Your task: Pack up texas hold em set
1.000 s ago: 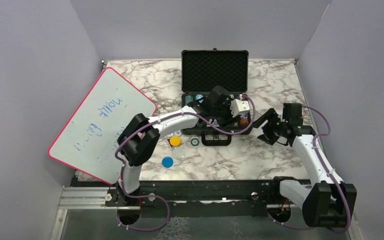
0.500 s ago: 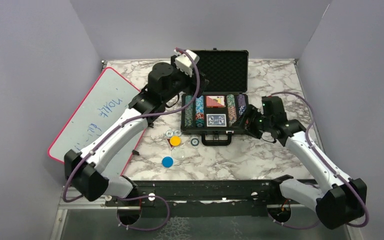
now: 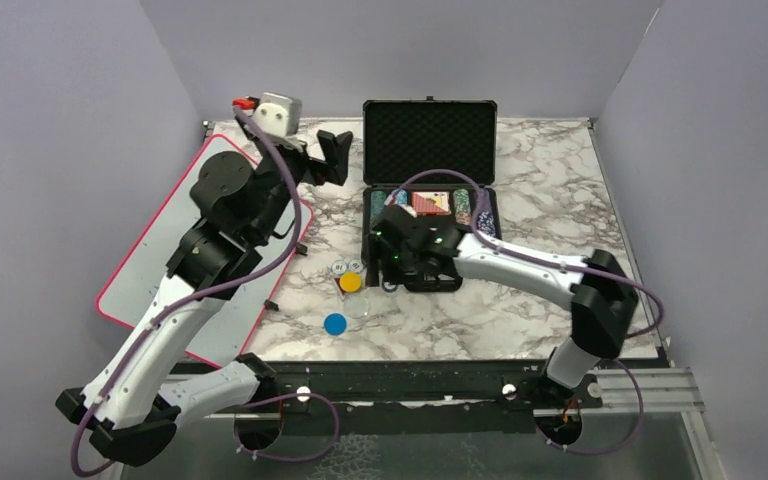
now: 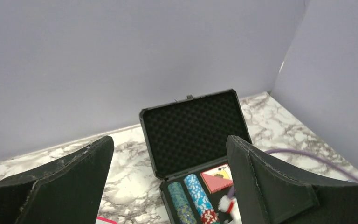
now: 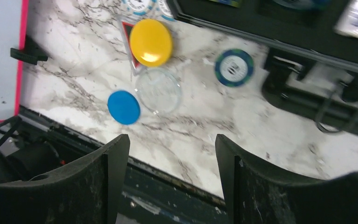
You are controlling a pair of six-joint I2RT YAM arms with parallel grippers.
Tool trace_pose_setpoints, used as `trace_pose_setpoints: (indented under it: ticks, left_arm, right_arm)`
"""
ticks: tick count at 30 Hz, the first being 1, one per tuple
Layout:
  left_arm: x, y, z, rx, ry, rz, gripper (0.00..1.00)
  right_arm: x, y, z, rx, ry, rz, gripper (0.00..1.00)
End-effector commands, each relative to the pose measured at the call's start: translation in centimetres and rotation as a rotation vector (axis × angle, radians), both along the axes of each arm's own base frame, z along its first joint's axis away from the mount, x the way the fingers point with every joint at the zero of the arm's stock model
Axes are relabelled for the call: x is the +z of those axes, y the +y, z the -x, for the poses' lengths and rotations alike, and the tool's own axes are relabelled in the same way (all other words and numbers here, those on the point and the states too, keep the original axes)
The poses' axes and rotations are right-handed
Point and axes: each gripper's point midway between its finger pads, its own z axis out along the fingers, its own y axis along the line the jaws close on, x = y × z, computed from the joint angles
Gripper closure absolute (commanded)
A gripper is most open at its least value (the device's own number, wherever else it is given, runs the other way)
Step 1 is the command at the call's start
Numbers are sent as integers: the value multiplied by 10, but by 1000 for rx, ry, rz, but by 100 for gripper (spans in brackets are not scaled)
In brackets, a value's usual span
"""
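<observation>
The briefcase (image 3: 428, 140) is seen open at upper centre, chip rows (image 4: 196, 191) and a red deck (image 4: 216, 177) seated inside. Left outside, below it, are a yellow button (image 5: 151, 42), blue button (image 5: 123, 107) and 3 loose chips (image 5: 234, 67). The left gripper (image 4: 168, 144) and right gripper (image 5: 171, 144) are held spread, empty. A clear disc (image 5: 158, 90) is plain in the right wrist view.

Red-edged whiteboard (image 3: 145, 272) lies on marble table (image 3: 560, 180).

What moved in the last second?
The left end effector pulled back from over the case, up and leftward, open and empty. The right end effector swung left across the case front, near the yellow button and blue button, open. Case, buttons and whiteboard stayed put.
</observation>
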Motion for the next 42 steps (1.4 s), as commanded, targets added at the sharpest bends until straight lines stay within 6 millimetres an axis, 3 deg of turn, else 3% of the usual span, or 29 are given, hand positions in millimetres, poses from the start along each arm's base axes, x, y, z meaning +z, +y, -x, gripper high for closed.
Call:
trace_pose_setpoints:
  ticks: [1, 7, 15, 28, 37, 42]
  left_arm:
    - [40, 34, 20, 88, -92, 82, 7]
    - [54, 46, 32, 99, -129, 110, 7]
    - [48, 45, 31, 99, -111, 110, 7]
    - [37, 40, 25, 98, -85, 88, 6]
    - [34, 42, 24, 107, -78, 86, 6]
    - [33, 42, 25, 110, -71, 86, 6]
  right_arm:
    - [-22, 26, 0, 62, -45, 185, 29]
    - [-51, 55, 9, 90, -35, 331, 27]
    - [-78, 60, 13, 113, -16, 405, 18]
    - [-105, 71, 15, 160, 20, 446, 18]
    - [-102, 58, 7, 69, -7, 494, 44]
    - [-73, 52, 6, 51, -52, 446, 50]
